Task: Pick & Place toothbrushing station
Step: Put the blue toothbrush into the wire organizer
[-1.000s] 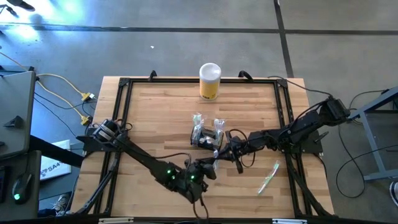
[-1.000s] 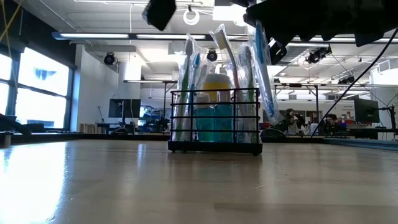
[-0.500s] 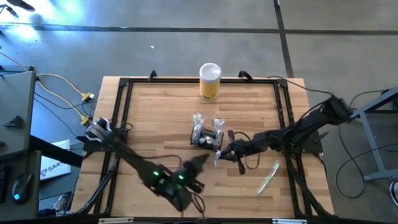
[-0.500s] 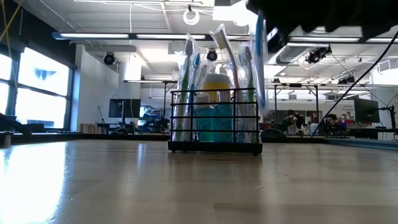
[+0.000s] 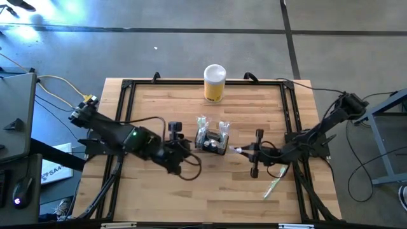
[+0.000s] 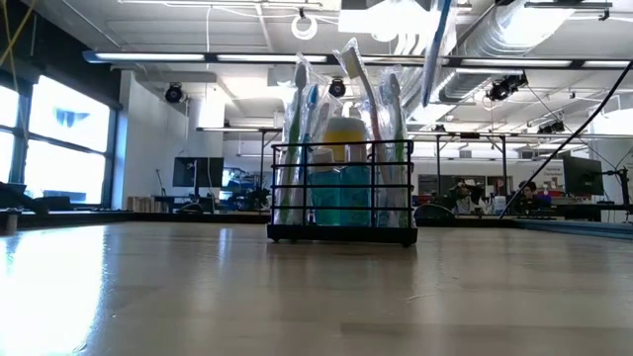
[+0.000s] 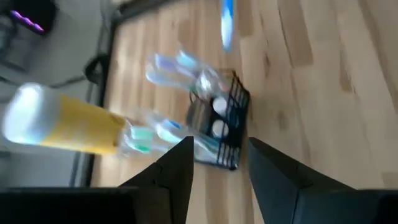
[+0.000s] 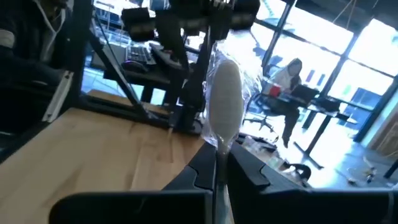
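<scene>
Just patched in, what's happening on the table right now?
The right gripper is shut on a wrapped toothbrush, holding it just right of the black wire caddy, which already holds several wrapped brushes. The left gripper is open, just left of the caddy, holding nothing. Another wrapped toothbrush lies on the table near the right edge. A yellow cylinder stands at the far edge.

Black wire-mesh caddy point(image 5: 212, 144), yellow cylinder point(image 5: 214, 87) with white lid, pale striped wooden table point(image 5: 159, 114), teal bottles inside
</scene>
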`<control>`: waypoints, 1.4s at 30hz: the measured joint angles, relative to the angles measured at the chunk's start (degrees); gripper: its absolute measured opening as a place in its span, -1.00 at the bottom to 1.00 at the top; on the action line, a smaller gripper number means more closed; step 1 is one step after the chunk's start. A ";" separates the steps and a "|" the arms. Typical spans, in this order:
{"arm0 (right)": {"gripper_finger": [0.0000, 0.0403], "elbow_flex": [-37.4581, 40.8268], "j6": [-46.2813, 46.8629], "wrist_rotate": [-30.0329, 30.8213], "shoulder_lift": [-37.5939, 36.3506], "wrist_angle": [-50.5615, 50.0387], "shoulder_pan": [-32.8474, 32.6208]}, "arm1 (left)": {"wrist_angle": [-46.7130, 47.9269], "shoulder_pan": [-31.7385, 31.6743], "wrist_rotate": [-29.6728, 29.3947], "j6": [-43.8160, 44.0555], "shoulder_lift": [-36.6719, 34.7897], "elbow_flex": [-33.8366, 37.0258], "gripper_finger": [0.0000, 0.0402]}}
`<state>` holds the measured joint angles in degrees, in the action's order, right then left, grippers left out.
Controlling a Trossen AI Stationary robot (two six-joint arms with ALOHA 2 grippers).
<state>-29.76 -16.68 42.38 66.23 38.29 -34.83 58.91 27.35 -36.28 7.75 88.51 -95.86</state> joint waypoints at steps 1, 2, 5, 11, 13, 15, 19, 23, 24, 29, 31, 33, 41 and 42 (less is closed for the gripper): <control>-0.96 0.00 -0.79 0.07 0.17 0.55 0.19 | 0.02 -0.68 1.43 0.10 -0.02 0.70 -0.30; -0.96 0.00 -1.57 -0.15 0.50 1.40 0.63 | -0.11 -1.33 2.33 0.09 -0.01 1.42 -0.30; -0.96 0.00 -3.02 -1.14 2.03 3.98 2.88 | -0.56 -1.99 2.85 0.28 0.02 4.11 -0.30; -0.96 0.00 -3.28 -9.80 4.84 9.09 8.18 | -3.45 -2.61 2.82 0.67 -0.16 11.02 -0.30; -0.96 0.00 -3.15 -10.42 5.54 9.11 9.33 | -3.98 -2.60 2.79 1.77 -0.47 12.57 -0.30; -0.96 0.00 -2.12 -10.37 6.28 9.04 10.38 | -5.04 -2.60 2.79 2.63 -0.57 13.88 -0.30; -0.96 0.02 -0.14 -10.30 7.79 8.48 11.41 | -5.58 -2.60 2.85 3.82 -0.78 15.18 -0.30; -0.96 0.02 0.08 -6.69 9.74 8.65 11.37 | -5.59 -2.60 2.89 4.73 -0.81 15.39 -0.30; -0.96 0.02 0.46 -6.20 10.44 8.70 11.43 | -5.88 -2.59 2.87 4.76 -0.81 15.39 -0.30; -0.96 0.02 4.34 -6.35 13.07 8.82 12.22 | -6.80 -2.58 2.87 4.76 -0.81 15.39 -0.30; -0.96 0.00 6.08 -6.30 13.62 8.97 12.51 | -6.85 -2.58 2.89 4.76 -0.81 15.39 -0.30; -0.96 0.00 7.51 -6.11 13.82 8.69 12.55 | -6.96 -2.58 3.13 4.76 -0.81 15.39 -0.30; -0.96 0.02 6.68 -6.42 13.53 9.81 12.46 | -6.96 -2.55 3.98 4.76 -0.81 15.39 -0.30; -0.96 0.02 6.91 -6.36 13.53 9.63 12.72 | -6.96 -2.58 4.03 4.76 -0.81 15.39 -0.30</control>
<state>-29.74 -9.77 36.02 79.77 47.93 -22.10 51.94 24.77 -32.25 12.51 87.70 -80.47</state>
